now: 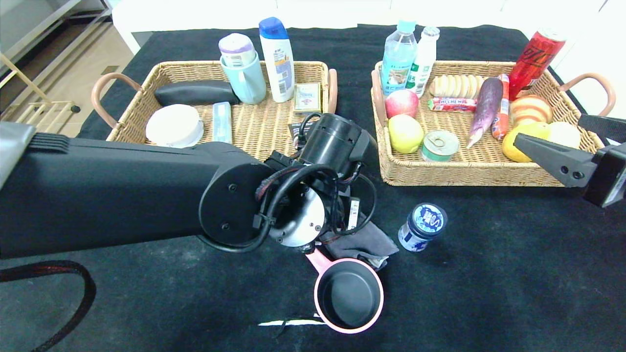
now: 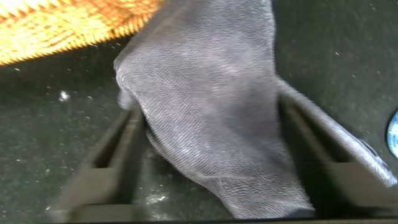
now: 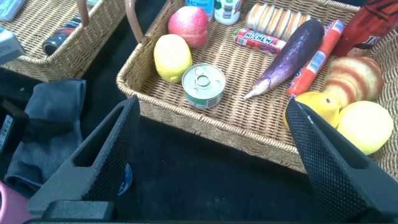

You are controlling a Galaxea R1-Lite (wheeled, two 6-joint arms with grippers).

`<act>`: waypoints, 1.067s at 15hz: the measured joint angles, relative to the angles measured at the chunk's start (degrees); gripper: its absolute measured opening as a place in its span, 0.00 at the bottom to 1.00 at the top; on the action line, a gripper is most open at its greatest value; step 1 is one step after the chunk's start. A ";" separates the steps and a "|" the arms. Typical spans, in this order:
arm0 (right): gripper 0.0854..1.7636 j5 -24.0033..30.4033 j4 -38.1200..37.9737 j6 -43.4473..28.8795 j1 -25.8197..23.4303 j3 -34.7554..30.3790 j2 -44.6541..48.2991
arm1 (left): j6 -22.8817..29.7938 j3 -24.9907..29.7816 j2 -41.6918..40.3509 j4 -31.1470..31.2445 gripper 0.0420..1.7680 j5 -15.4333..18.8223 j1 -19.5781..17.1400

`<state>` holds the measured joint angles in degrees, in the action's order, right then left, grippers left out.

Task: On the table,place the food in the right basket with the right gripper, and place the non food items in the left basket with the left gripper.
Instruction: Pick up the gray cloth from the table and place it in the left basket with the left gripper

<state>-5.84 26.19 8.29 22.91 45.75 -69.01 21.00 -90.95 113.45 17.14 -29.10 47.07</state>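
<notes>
1. Grey folded cloth [image 2: 211, 112] lies on the black table [image 1: 513, 274], between the two baskets and just in front of them. The left gripper [image 2: 208, 155] is down over it, its jaws straddling the fabric on both sides and part-way in; they do not pinch it yet.
2. Judged risk: the cloth is soft and loosely folded, so the jaws may catch only one layer, and it could unfold and slip free on the way to the left basket [image 1: 254, 127].
3. The pink saucepan [image 1: 348, 295] sits touching the cloth's near edge, its handle running under the wrist. A lift might drag or tip it if the cloth snags on that handle.
4. The small blue jar [image 1: 422, 227] stands just beside the cloth toward the right, so a trailing corner could knock it over.
5. The right gripper [image 3: 211, 155] hovers with jaws wide apart and empty near the front of the right basket [image 1: 469, 171], where the green-label tin [image 1: 439, 145] already rests. Reaching for the jar now could crowd the left arm.
</notes>
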 joint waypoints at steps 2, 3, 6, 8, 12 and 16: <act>0.97 -0.02 0.00 -0.02 0.00 -0.02 0.00 | -0.01 0.02 0.04 -0.02 0.57 0.09 0.17; 0.97 0.00 0.00 0.00 0.00 -0.05 0.00 | -0.04 0.02 0.09 -0.05 0.51 0.11 0.20; 0.97 -0.02 0.02 0.02 0.00 -0.05 -0.01 | -0.04 0.07 0.15 -0.06 0.19 0.16 0.26; 0.97 -0.02 0.00 -0.02 0.02 -0.11 -0.11 | -0.04 0.07 0.15 -0.05 0.12 0.11 0.23; 0.97 -0.11 0.00 0.06 0.10 -0.20 -0.23 | -0.06 0.07 0.37 -0.06 0.12 -0.06 0.30; 0.97 -0.11 0.10 0.09 0.33 -0.28 -0.23 | -0.09 0.00 0.61 -0.02 0.12 -0.20 0.32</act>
<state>-5.95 26.28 8.37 23.24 45.47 -69.24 20.92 -90.95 114.06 17.12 -29.29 47.38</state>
